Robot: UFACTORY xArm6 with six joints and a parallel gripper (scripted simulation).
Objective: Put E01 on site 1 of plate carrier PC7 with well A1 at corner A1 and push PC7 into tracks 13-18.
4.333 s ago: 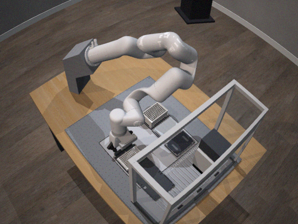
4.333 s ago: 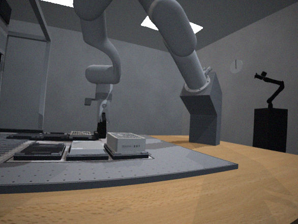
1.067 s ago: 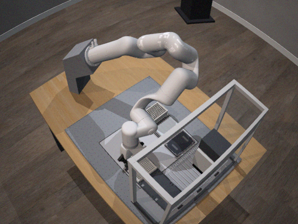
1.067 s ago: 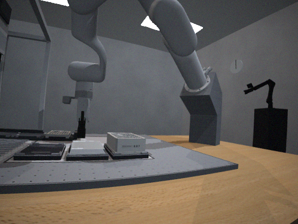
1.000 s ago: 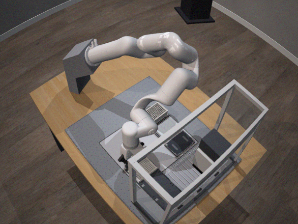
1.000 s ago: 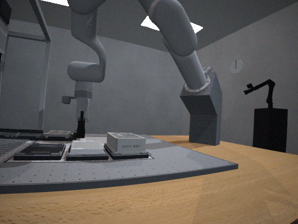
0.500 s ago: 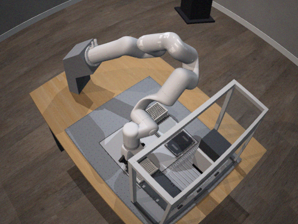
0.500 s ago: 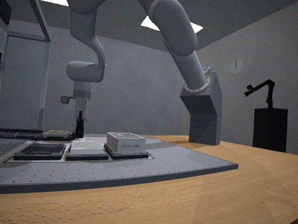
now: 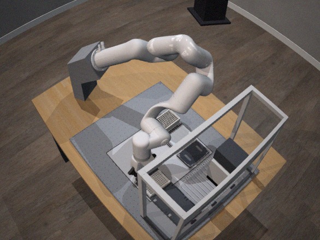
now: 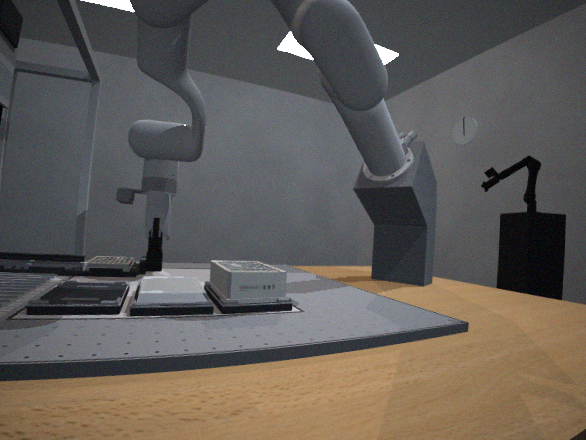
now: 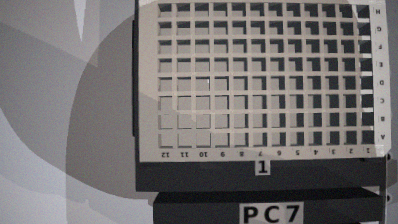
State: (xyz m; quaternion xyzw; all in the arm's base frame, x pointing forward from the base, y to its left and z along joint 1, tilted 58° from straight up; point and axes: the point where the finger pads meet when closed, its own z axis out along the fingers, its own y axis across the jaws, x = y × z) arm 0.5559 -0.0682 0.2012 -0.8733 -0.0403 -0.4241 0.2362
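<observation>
Cream, square-welled E01 plate (image 9: 159,178) (image 10: 111,262) (image 11: 260,77), lettered and numbered.

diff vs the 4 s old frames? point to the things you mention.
The carrier PC7 (image 11: 200,176), with the E01 plate (image 9: 159,178) (image 10: 110,261) (image 11: 265,75) on site 1, slid toward and into the rails; the gripper (image 9: 134,175) (image 10: 154,267) followed behind. No grasp or release visible. Deep-well block E07 (image 9: 168,120) (image 10: 248,281) and the S2 plate (image 10: 170,288) stayed put.
</observation>
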